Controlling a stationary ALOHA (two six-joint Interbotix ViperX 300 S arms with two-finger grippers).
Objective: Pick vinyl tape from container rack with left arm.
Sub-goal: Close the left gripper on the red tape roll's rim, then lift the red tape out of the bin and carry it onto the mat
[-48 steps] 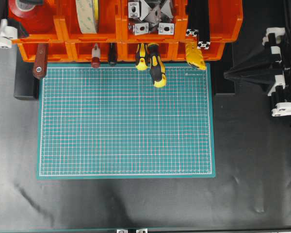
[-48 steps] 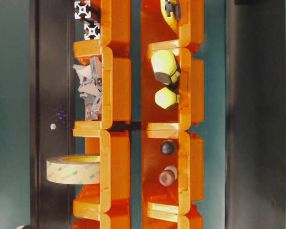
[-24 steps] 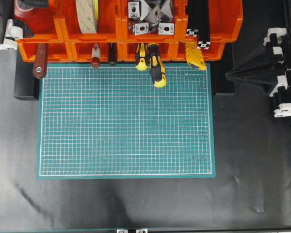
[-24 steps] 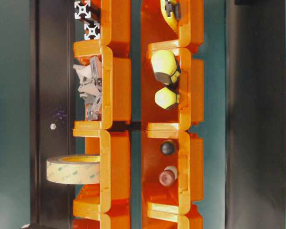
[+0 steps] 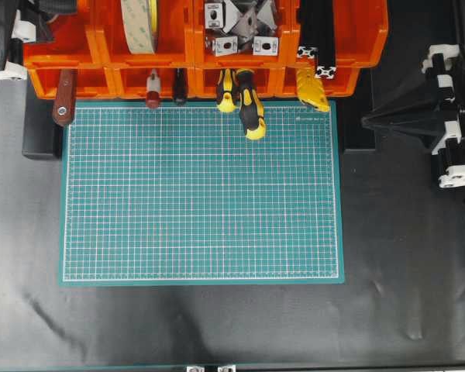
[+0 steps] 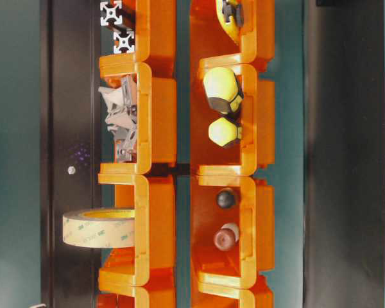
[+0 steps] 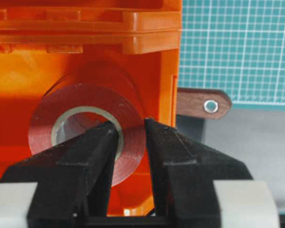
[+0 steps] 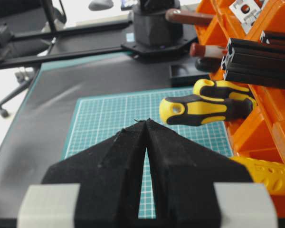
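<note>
The vinyl tape (image 7: 88,128) lies in the end bin of the container rack (image 7: 85,57), on the left in my wrist view. Its band at 3 o'clock sits between the jaws of my left gripper (image 7: 130,130): one finger (image 7: 92,156) inside the core, the other outside. The jaws are clamped on that wall. My right gripper (image 8: 146,124) is closed on nothing, beside the green mat (image 8: 109,118).
</note>
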